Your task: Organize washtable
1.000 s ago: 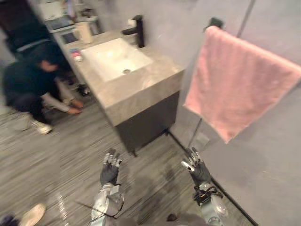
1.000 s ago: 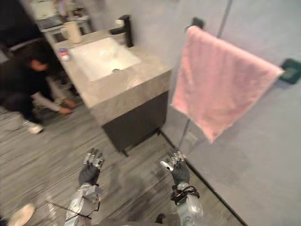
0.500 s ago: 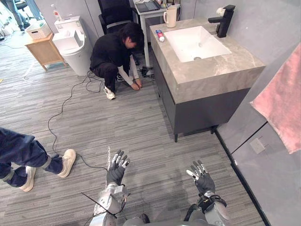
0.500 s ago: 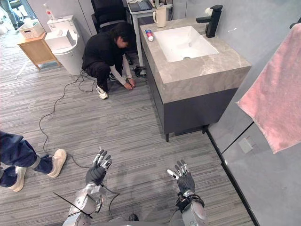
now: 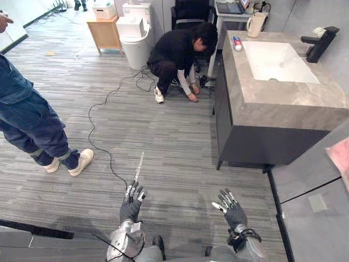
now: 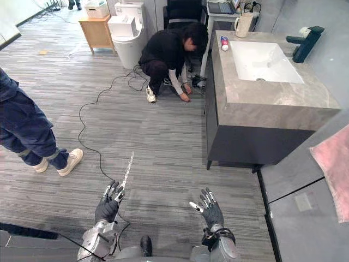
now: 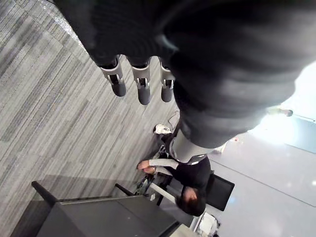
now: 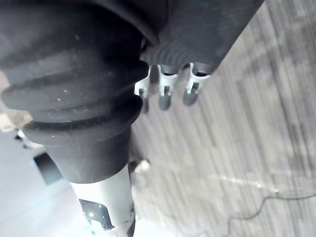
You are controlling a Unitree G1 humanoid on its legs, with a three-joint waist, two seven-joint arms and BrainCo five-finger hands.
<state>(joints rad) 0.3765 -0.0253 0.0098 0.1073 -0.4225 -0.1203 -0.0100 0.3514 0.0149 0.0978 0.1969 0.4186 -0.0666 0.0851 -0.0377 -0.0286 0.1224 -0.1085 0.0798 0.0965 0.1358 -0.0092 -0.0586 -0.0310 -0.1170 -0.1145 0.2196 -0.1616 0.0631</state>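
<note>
The washtable [image 5: 289, 101] stands at the far right, a grey stone top on a dark cabinet with a white basin [image 5: 278, 60]. On it are a black faucet [image 5: 318, 45], a cream jug [image 5: 254, 24] at the far corner and a small tube [image 5: 236, 43] lying beside the basin. A pink towel [image 6: 332, 169] hangs at the right edge. My left hand [image 5: 131, 202] and right hand [image 5: 232, 208] are held low over the floor, well short of the washtable. Both are open with straight fingers [image 7: 141, 86] and hold nothing.
A person in black [image 5: 180, 54] crouches on the floor by the washtable's far end. Another person in blue trousers [image 5: 27, 120] stands at the left. A white toilet [image 5: 133, 30] and a wooden side table [image 5: 103, 30] stand at the back.
The whole picture has shifted, so the camera has swung; the washtable now lies further right and the towel mostly past the edge. Both hands stay raised and open.
</note>
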